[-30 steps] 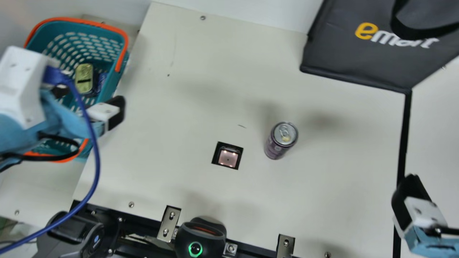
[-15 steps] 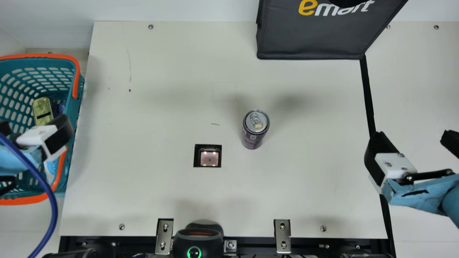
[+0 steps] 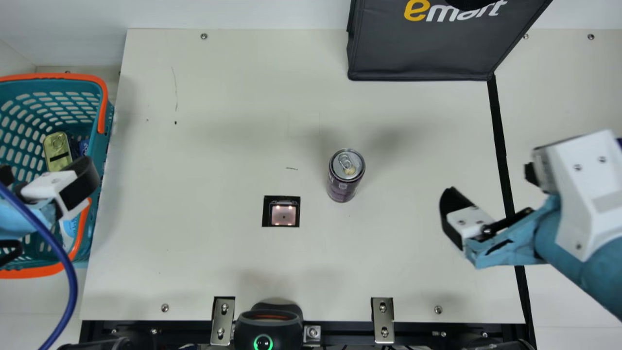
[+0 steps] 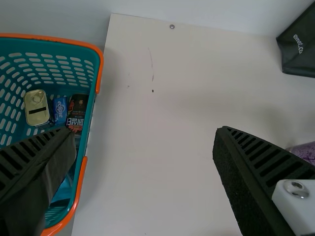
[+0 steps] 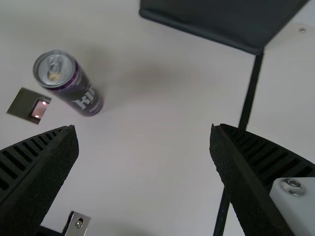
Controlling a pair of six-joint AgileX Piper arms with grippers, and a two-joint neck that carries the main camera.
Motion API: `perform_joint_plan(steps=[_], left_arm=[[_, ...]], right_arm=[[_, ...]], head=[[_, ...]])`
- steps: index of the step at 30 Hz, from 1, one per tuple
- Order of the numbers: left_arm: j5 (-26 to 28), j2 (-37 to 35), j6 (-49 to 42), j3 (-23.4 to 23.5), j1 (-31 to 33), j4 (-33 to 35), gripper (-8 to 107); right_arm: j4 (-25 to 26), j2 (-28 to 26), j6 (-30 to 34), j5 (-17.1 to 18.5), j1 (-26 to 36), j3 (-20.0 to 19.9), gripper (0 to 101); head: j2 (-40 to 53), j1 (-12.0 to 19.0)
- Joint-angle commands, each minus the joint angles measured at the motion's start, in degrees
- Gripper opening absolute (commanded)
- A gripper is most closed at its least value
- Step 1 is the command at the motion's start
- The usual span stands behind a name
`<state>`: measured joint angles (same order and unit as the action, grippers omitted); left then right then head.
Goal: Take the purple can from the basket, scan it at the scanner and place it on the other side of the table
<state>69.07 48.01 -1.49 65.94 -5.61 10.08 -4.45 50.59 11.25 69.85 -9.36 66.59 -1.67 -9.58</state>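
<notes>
Standing upright on the cream table point(image 3: 218, 262), near the square black-framed scanner point(image 3: 284, 215): one purple metal can point(image 3: 344, 180). Left black ribbed gripper point(image 4: 143, 132), right black ribbed gripper point(image 5: 143, 128): each empty, fingers apart. Step in hand, seemingly: right-arm pickup. Next move: centre right gripper around can, then close.

Layout of the bench point(image 3: 218, 253).
Basket point(image 3: 106, 131) beside left edge; scanner window point(image 3: 284, 215) central; can point(image 3: 342, 187) to its right; bag point(image 3: 427, 53) behind.
</notes>
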Motion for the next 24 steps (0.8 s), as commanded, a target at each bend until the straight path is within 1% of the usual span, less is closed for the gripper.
perform_joint_plan(steps=[1, 4, 9, 14, 24], left_arm=[[0.0, 0.0, 0.0, 0.0, 0.0, 0.0, 90], [0.0, 0.0, 0.0, 0.0, 0.0, 0.0, 90], [0.0, 0.0, 0.0, 0.0, 0.0, 0.0, 90], [0.0, 0.0, 0.0, 0.0, 0.0, 0.0, 90], [0.0, 0.0, 0.0, 0.0, 0.0, 0.0, 90]], right_arm=[[-1.07, 0.83, 1.38, 0.05, -0.81, -0.4, 95], [-1.86, 2.3, 1.92, 0.05, -2.43, -0.61, 95], [-1.33, 5.27, -0.26, 0.05, -6.95, 0.49, 95], [-0.32, 7.98, -4.6, 0.05, -12.17, 1.83, 95], [1.67, 13.71, -14.5, 0.05, -21.67, 6.01, 95]], head=[[0.09, 1.66], [0.09, 1.66], [0.09, 1.66], [0.09, 1.66], [0.09, 1.66]])
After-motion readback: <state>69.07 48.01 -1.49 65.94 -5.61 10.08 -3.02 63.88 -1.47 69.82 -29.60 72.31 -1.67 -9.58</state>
